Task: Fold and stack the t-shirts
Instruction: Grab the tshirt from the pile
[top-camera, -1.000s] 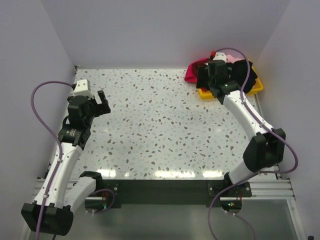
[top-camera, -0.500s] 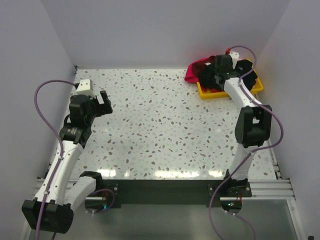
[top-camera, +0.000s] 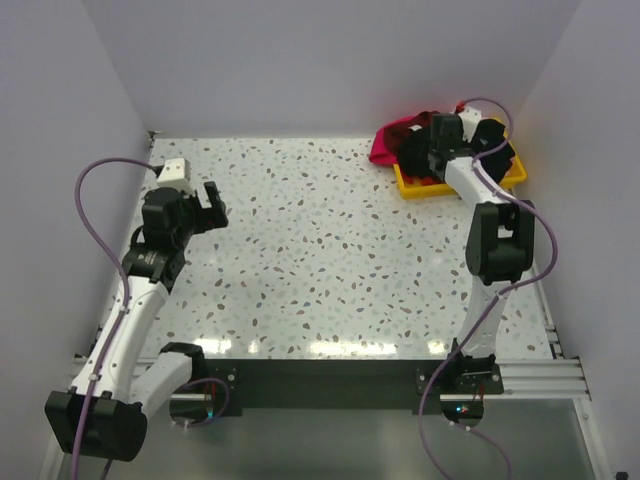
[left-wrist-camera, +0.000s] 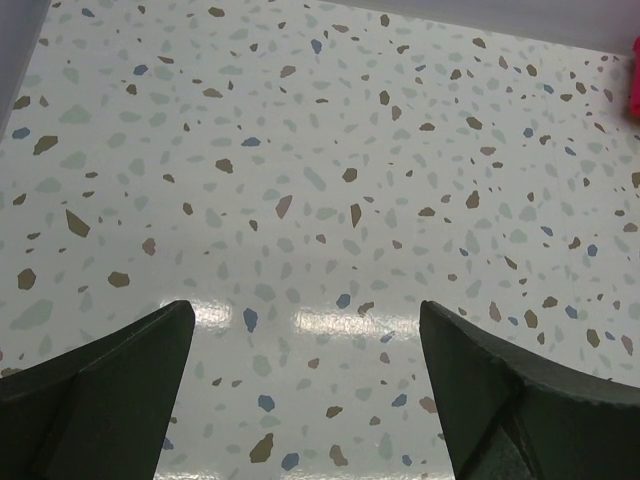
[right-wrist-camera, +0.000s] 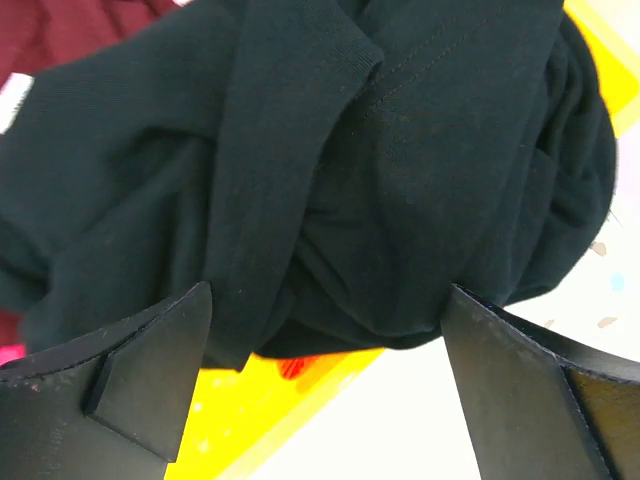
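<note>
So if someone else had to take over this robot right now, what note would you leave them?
Left gripper: open, empty, hovering over the table on its left side.
Right gripper: open, right at the black t-shirt, jaws not closed on it.
Shirts: black t-shirt, maroon t-shirt and magenta t-shirt heaped in and over the yellow tray, far right corner.
Done: nothing folded or stacked.
Left: pull each shirt out, fold it, stack them.
</note>
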